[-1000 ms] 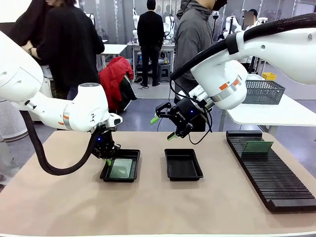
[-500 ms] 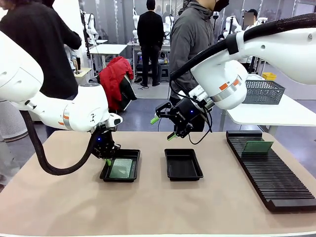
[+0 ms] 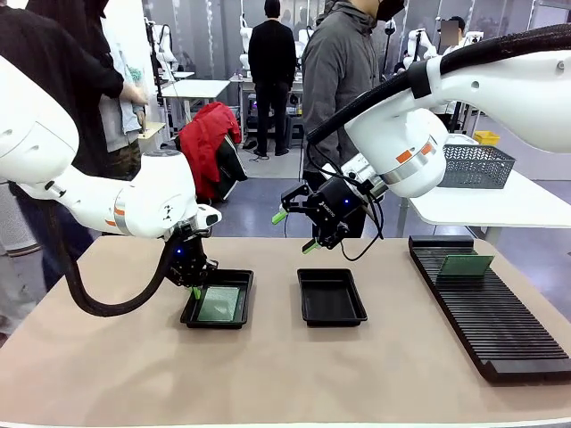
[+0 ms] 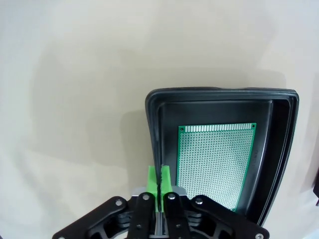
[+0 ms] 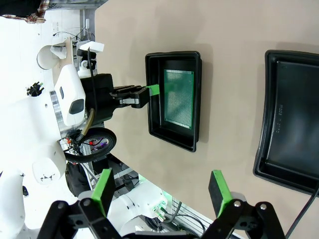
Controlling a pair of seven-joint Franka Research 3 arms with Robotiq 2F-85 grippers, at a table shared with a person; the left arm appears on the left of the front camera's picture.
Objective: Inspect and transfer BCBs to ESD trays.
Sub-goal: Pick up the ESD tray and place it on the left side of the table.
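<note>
Two black ESD trays lie mid-table. The left tray [image 3: 189,314] [image 4: 219,94] [image 5: 172,57] holds one green BCB [image 3: 219,303] [image 4: 214,164] [image 5: 178,97] lying flat. My left gripper [image 3: 194,290] [image 4: 160,177] is shut, its green pads pinching the thin wall of that tray's outer rim. The middle tray [image 3: 330,296] [image 5: 289,119] has nothing in it. My right gripper [image 3: 294,230] [image 5: 162,186] hangs open and empty above and behind the middle tray. A second BCB [image 3: 467,265] stands in the rack.
A long black slotted rack [image 3: 491,312] fills the table's right side. A grey wire-mesh basket [image 3: 477,165] sits on a white table behind it. People stand beyond the far edge. Bare tabletop lies in front of the trays.
Neither arm nor any board has moved. The person behind the table's left side has shifted.
</note>
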